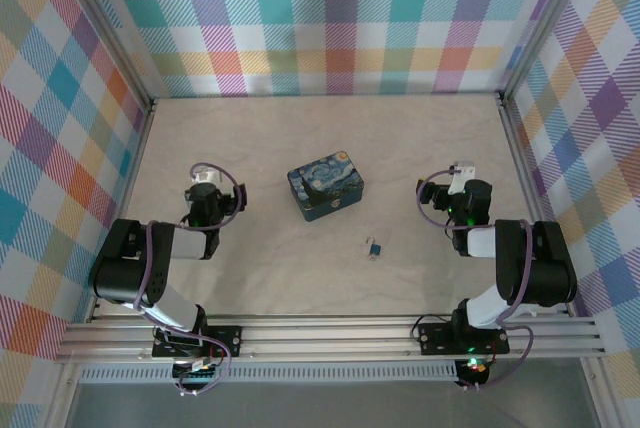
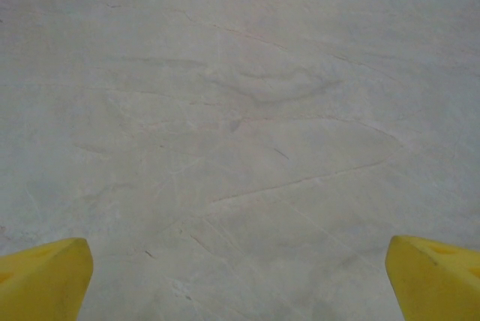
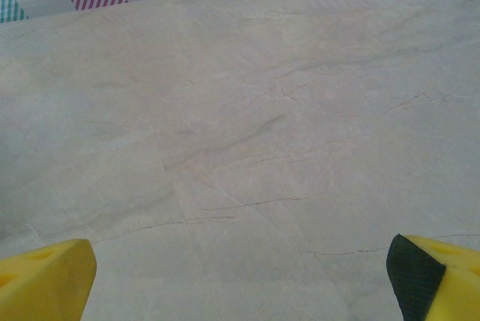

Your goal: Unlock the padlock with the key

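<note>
The tiny blue padlock (image 1: 374,247) with silvery parts lies on the pale table (image 1: 300,148), in front of and to the right of the tin. No key can be made out at this size. My left gripper (image 1: 205,188) hovers at the table's left, far from the padlock; in its wrist view the yellow fingertips (image 2: 45,276) stand wide apart over bare table. My right gripper (image 1: 460,183) sits at the right, also well away from the padlock. Its yellow fingertips (image 3: 45,276) are spread wide with nothing between them.
A rectangular dark-blue tin (image 1: 326,188) with a starry-night print stands near the table's middle. Plaid walls (image 1: 330,18) enclose the table on three sides. An aluminium rail (image 1: 330,333) with the arm bases runs along the near edge.
</note>
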You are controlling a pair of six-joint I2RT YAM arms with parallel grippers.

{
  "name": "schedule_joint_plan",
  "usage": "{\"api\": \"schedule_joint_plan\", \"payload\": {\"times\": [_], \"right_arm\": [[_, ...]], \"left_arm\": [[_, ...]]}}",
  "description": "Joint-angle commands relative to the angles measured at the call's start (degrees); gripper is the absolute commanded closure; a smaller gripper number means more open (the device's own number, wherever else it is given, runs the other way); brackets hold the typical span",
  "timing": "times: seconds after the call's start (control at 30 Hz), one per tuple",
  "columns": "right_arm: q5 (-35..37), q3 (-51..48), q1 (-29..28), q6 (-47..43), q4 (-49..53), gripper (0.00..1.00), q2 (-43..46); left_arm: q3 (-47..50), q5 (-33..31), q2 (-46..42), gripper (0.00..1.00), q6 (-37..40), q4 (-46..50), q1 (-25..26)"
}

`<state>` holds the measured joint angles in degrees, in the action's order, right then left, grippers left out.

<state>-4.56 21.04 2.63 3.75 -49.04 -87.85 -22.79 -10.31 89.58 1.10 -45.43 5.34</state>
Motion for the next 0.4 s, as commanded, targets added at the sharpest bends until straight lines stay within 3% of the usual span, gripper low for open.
{"api": "schedule_joint_plan", "payload": {"times": [0.0, 0.37], "right_arm": [[-0.4, 1.2, -0.3, -1.0, -0.9, 0.0, 0.1], [3.4, 2.4, -2.7, -3.0, 1.3, 0.0, -0.1]], "left_arm": [[-1.2, 1.8, 0.1, 0.0, 0.1, -1.3, -0.7], [-1.2, 1.8, 0.1, 0.0, 0.1, -1.2, -0.6]]}}
